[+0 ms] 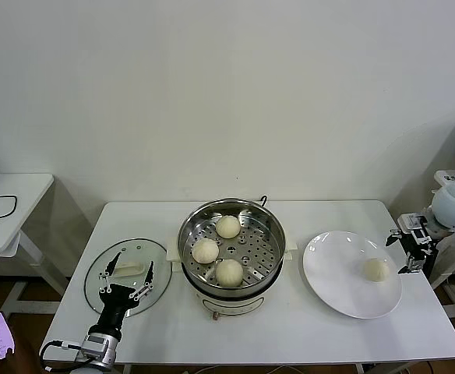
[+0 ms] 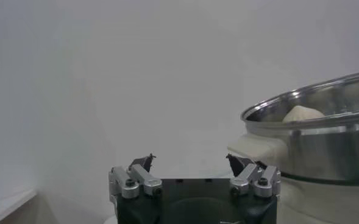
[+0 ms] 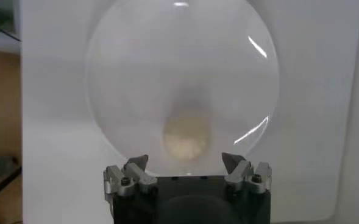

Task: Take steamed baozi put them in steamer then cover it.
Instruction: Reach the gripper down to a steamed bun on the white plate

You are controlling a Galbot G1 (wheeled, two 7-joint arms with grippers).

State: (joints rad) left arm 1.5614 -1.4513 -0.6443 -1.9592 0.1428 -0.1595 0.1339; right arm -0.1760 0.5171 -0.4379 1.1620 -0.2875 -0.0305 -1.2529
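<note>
The steamer [image 1: 229, 251] stands mid-table with three steamed baozi [image 1: 227, 226] on its perforated tray. One more baozi [image 1: 376, 269] lies on the white plate [image 1: 336, 265] at the right. My right gripper [image 1: 400, 254] hovers open just beyond the plate's right rim, facing that baozi [image 3: 186, 137], apart from it; its jaws [image 3: 185, 161] hold nothing. My left gripper [image 1: 133, 265] is open over the glass lid [image 1: 99, 284], its fingers either side of the white handle [image 1: 128, 271]. In the left wrist view the gripper [image 2: 190, 162] is empty, with the steamer wall [image 2: 319, 149] beside it.
A side table [image 1: 13, 202] with a black cable stands at the far left. The white table's right edge [image 1: 438, 312] runs close to the plate. The pale rounded shape off the table's right edge is part of my right arm.
</note>
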